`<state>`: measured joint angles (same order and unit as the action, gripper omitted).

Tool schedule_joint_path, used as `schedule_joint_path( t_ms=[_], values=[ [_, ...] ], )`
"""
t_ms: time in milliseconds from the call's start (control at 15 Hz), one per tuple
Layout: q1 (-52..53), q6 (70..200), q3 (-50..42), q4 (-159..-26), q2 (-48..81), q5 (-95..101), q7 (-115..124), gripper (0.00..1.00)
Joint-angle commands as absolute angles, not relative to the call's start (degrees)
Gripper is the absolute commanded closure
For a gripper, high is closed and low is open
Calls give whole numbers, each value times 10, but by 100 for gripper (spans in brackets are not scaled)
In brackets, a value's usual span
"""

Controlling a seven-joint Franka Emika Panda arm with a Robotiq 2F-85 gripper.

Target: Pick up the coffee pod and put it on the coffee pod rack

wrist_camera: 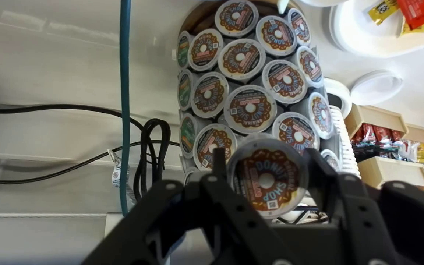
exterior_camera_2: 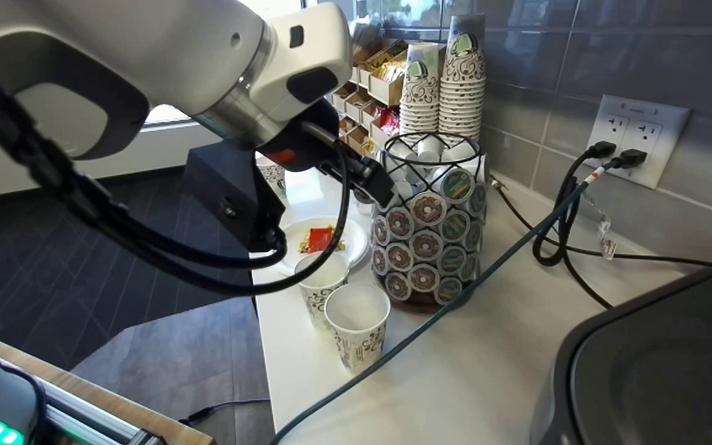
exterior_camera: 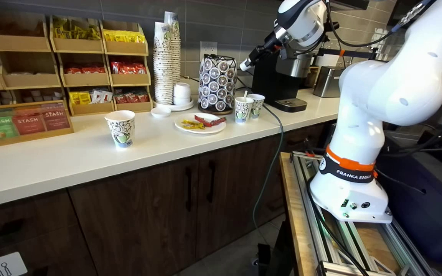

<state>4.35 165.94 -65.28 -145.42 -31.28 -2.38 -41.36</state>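
Observation:
A coffee pod with a brown "Donut Shop" lid is between the two fingers of my gripper in the wrist view; its lid faces the wrist camera. In an exterior view the pod shows as a small white cup at the tip of my gripper, beside the rack's upper part. The round wire coffee pod rack has a dark base and rows of pods. In an exterior view its open wire top has loose white pods inside, and my gripper is close beside its upper rows, partly hiding the held pod.
Two paper cups stand in front of the rack. A plate with packets and tall cup stacks are near it. A coffee machine stands on the other side. A green cable crosses by the rack.

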Motion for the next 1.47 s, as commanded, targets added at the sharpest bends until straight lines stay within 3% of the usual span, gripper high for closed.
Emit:
schedule_joint_path(
  t_ms=[0, 1400],
  values=[
    [82, 1678, -680, -1452, -321, -40, -397, 71],
    [217, 1796, -792, -1458, -356, -3, -320, 71]
  ],
)
